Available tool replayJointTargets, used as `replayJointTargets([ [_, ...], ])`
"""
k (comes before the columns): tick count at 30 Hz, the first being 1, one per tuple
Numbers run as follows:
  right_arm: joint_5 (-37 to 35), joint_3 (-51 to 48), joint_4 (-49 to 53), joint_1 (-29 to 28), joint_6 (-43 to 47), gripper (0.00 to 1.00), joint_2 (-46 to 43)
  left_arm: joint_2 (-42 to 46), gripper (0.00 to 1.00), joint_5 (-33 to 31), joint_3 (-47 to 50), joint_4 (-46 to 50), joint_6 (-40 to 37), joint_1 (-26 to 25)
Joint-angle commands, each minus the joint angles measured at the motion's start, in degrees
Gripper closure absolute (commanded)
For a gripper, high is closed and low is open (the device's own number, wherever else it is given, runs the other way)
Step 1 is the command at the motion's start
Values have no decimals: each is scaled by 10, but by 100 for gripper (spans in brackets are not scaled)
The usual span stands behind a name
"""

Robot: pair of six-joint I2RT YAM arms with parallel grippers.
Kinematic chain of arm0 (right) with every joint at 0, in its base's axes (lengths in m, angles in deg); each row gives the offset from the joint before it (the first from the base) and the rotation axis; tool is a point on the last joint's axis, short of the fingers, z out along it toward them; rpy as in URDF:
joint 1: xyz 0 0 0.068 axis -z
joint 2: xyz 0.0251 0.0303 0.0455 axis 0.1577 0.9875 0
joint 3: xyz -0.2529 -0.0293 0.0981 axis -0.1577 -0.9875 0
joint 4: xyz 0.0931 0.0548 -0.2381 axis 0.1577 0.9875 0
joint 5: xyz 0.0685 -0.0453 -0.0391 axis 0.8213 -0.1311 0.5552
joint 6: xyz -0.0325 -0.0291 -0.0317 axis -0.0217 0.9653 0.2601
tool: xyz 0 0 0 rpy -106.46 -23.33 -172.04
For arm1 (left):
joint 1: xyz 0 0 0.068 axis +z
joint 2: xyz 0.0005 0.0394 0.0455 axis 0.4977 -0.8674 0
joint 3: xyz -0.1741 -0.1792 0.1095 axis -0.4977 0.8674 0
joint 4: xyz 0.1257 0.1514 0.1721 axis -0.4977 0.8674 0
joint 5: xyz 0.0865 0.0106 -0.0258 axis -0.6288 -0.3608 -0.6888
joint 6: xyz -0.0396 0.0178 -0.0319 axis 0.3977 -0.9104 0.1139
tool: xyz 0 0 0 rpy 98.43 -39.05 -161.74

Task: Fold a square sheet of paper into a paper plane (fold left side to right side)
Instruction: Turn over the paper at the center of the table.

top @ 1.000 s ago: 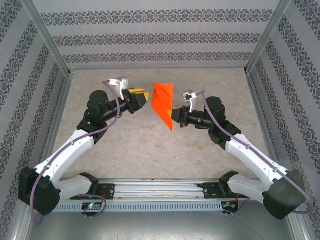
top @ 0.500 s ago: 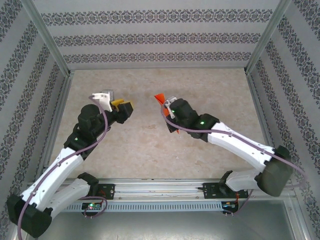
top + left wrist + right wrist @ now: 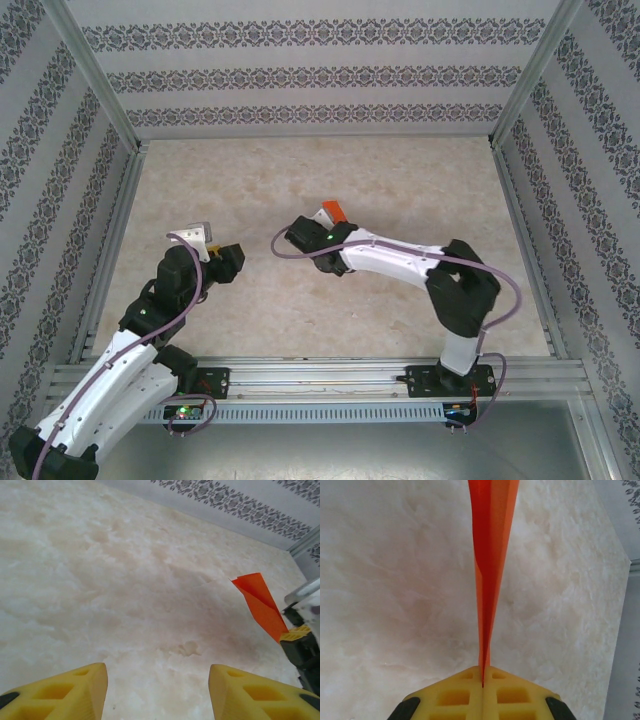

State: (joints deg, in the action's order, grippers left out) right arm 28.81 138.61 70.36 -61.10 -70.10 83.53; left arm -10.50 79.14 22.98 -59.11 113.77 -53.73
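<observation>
Our right gripper (image 3: pixel 482 677) is clamped shut on the near edge of the small orange-red folded paper plane (image 3: pixel 490 555), so we take this gripper as the reference for everything else. Straight out from its yellow fingertips the paper plane runs away edge-on, its long axis in line with the gripper and its layers pressed close together, held clear of the pale marbled tabletop (image 3: pixel 100 580) below. From overhead, only a short orange tip shows past the gripper, on its far side. Our left gripper (image 3: pixel 157 676) lies to the left of the right gripper and slightly nearer the arm bases, apart from it, with its jaws standing open and nothing between them. From the left wrist, the paper plane sits ahead and to the right, its free tip pointing up and away from the right gripper. We judge the right arm alone controls the paper; the left would have to travel rightward to reach that free tip.
</observation>
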Motion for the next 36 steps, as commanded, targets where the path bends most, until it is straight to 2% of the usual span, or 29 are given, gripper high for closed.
replayJointTargets([
  [1, -35, 34, 45, -8, -42, 100, 49, 1, 44, -16, 5, 24, 28, 7],
  [5, -22, 56, 65, -11, -72, 100, 99, -2, 44, -19, 6, 25, 35, 7],
  [9, 13, 59, 62, -10, -92, 94, 125, -2, 44, -19, 4, 25, 37, 7],
  [11, 41, 59, 54, -10, -94, 90, 135, -3, 44, -18, 3, 26, 38, 8],
  [16, 118, 49, 30, -1, -107, 70, 124, -5, 44, -10, 0, 27, 35, 8],
  [24, 203, -28, -32, 29, -131, 41, -3, -59, 35, 54, -7, -16, 38, 8],
  [32, 223, -152, -117, 65, -138, 23, -184, -198, 33, 153, -15, -136, 99, 5],
  [36, 279, -244, -198, 107, -153, 20, -282, -292, 34, 203, -28, -205, 135, -5],
])
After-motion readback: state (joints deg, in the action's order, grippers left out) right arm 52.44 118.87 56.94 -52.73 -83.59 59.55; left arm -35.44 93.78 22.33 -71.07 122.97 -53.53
